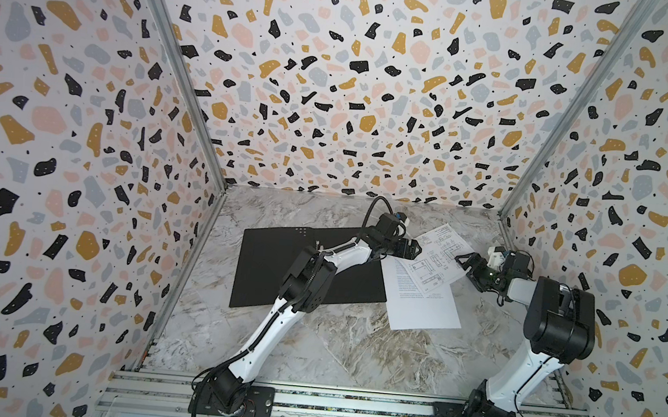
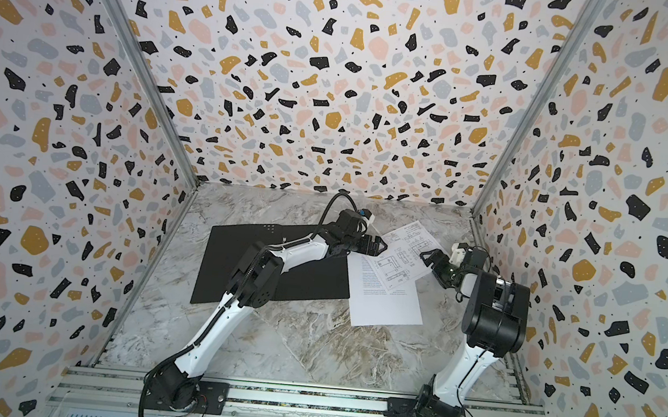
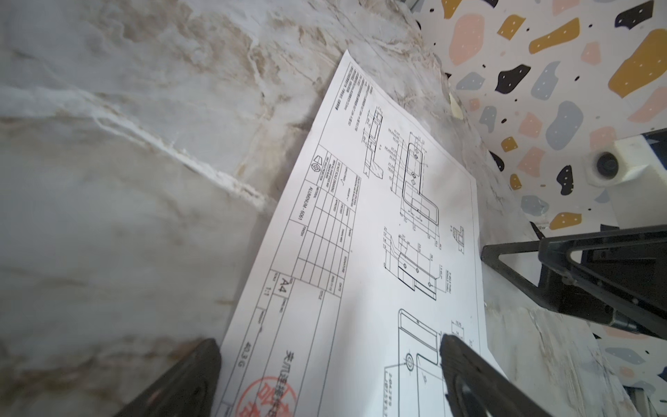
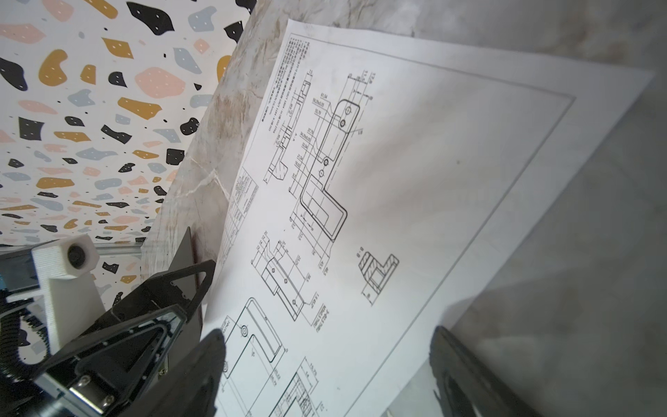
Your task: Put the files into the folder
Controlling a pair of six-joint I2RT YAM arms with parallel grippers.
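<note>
Both arms reach forward and bend inward, so that the left gripper [image 1: 415, 248] and the right gripper [image 1: 466, 269] face each other, near but apart, each low with jaws spread wide.

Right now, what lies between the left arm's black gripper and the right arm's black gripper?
Only the white paper sheet with the line drawing lies between the left gripper and the right gripper; both top views show it.

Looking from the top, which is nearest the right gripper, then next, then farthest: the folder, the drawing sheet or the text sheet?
In a top view:
1. Drawing sheet: its edge lies under the right gripper, back right.
2. Text sheet: toward the front, partly under the drawing sheet.
3. Folder: lying open, off to the left.
</note>
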